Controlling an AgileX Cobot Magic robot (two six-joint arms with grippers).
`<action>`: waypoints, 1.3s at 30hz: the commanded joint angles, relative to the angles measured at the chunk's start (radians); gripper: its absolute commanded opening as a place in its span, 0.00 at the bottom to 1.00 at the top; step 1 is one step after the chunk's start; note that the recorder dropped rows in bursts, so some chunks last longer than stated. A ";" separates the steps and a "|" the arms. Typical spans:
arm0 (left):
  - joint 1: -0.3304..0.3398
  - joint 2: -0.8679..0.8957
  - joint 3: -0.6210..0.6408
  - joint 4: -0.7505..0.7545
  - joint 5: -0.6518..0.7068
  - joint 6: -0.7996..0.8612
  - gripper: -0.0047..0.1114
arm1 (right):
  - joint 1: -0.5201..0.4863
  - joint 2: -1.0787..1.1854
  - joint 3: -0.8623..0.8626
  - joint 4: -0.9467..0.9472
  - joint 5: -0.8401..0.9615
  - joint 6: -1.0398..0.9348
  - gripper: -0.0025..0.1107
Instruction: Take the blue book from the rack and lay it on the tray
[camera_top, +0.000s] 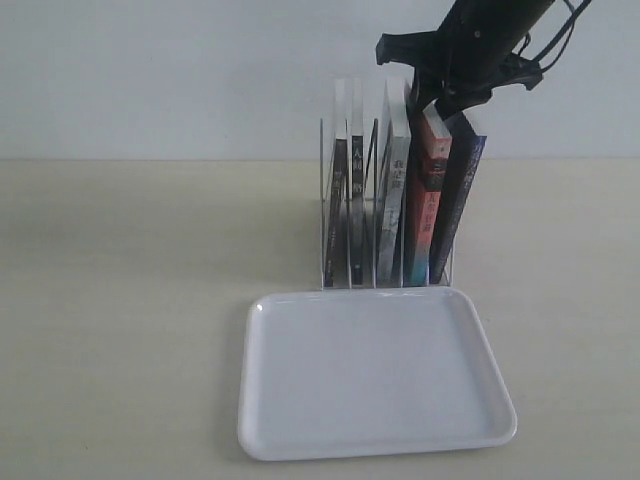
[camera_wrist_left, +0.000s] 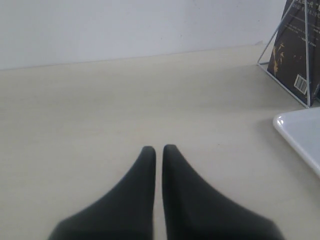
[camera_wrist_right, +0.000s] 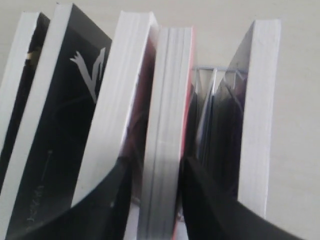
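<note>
The white wire rack (camera_top: 325, 200) stands behind the white tray (camera_top: 370, 370) and holds several upright books. The blue book (camera_top: 458, 200), with its navy spine, leans in the rightmost slot; its page edge (camera_wrist_right: 260, 115) shows in the right wrist view. My right gripper (camera_top: 440, 108) is down on the book tops, open. Its fingers straddle the red-spined book (camera_wrist_right: 165, 125), one slot left of the blue book, and a small gap shows on one side. My left gripper (camera_wrist_left: 159, 150) hovers shut and empty over bare table, left of the tray's corner (camera_wrist_left: 302, 132).
A grey-spined book (camera_top: 393, 200) and dark-covered books (camera_top: 355, 190) fill the rack's other slots. The rack's wire end (camera_wrist_left: 306, 50) and a dark back cover show in the left wrist view. A pale wall rises behind the beige table (camera_top: 130, 300).
</note>
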 joint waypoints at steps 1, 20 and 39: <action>0.000 -0.003 -0.003 0.001 -0.015 -0.007 0.08 | -0.004 -0.009 -0.006 0.000 0.028 -0.005 0.32; 0.000 -0.003 -0.003 0.001 -0.015 -0.007 0.08 | -0.004 -0.013 -0.006 -0.003 0.015 -0.003 0.03; 0.000 -0.003 -0.003 0.001 -0.015 -0.007 0.08 | -0.004 -0.081 -0.095 -0.066 0.030 -0.006 0.03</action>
